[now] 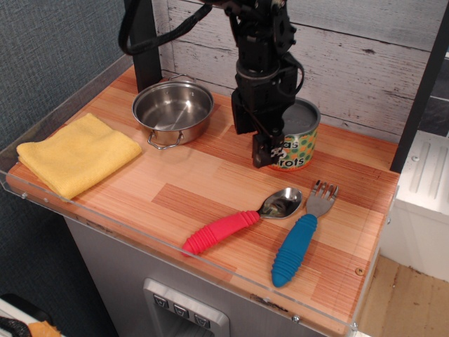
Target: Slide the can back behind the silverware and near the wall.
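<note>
A plank wall (365, 63) backs a wooden bench (175, 186) where a black arm (263, 49) reaches down from above, its pincer (265, 144) set against the left front side of the can (298, 144), a placing that suits pushing rather than lifting. The pincer is spread wide and does not grip the can; one dark finger (262, 149) hides the label's edge. The can stands upright beyond the spoon (242, 220) and fork (302, 235), close to the wall, so the slide looks nearly complete. A steel pot (172, 109) and a yellow cloth (77, 153) sit apart at left, out of the can's way.
</note>
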Tool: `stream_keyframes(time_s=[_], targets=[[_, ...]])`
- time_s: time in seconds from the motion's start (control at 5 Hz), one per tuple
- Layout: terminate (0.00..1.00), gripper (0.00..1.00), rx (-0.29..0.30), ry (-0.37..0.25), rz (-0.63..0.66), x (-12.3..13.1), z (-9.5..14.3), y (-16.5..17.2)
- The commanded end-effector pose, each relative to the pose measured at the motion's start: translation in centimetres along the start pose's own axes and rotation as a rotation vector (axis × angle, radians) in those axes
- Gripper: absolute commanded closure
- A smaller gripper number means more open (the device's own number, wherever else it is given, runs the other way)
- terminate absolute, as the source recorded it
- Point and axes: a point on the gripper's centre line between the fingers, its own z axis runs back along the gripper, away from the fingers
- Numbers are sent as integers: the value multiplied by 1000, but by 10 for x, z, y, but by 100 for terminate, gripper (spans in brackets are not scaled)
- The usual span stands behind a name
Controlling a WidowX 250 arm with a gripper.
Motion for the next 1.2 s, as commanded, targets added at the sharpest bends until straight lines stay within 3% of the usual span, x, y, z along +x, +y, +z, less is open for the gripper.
stream_keyframes(time_s=[0.0,0.4,0.8,1.0], targets=[[0,0,27,-88,36,12,33,14],[0,0,-4,-66,179,-10,50,20],[0,0,24,-81,353,-24,77,5],[0,0,-2,-87,455,-36,92,-1]])
